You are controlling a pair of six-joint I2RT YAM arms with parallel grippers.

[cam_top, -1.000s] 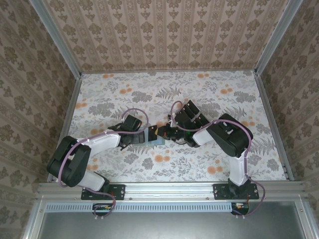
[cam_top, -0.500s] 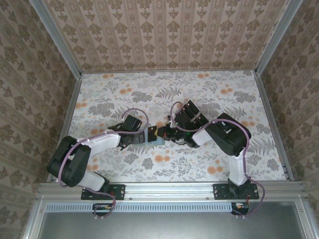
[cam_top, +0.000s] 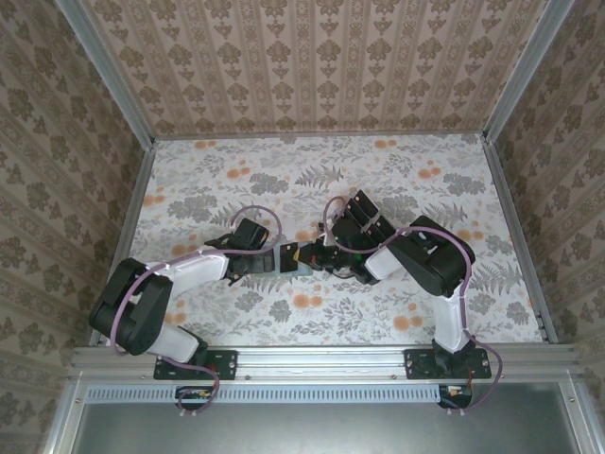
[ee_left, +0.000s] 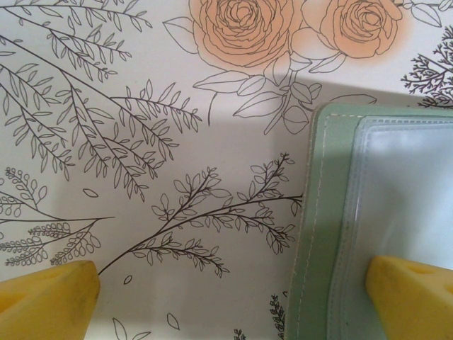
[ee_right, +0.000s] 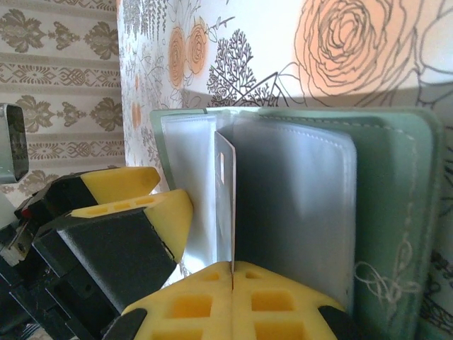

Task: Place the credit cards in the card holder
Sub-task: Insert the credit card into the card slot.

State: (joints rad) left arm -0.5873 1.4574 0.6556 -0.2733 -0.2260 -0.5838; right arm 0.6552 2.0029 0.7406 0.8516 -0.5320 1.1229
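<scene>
Top view: holder (cam_top: 300, 270) mid-bench (cam_top: 397, 180), left fingers (cam_top: 276, 261) at its 9 o'clock, right fingers (cam_top: 314, 253) at 3 o'clock; the detail is too small there. Right wrist shows more: holder open, sage cover, clear bluish sleeves; a card (ee_right: 225, 191) stands edge-on at a sleeve, pinched tight in the right fingers. Left wrist: left fingers spread wide, holding nothing; one pad over the holder's sleeve, the other over bare bench.
</scene>
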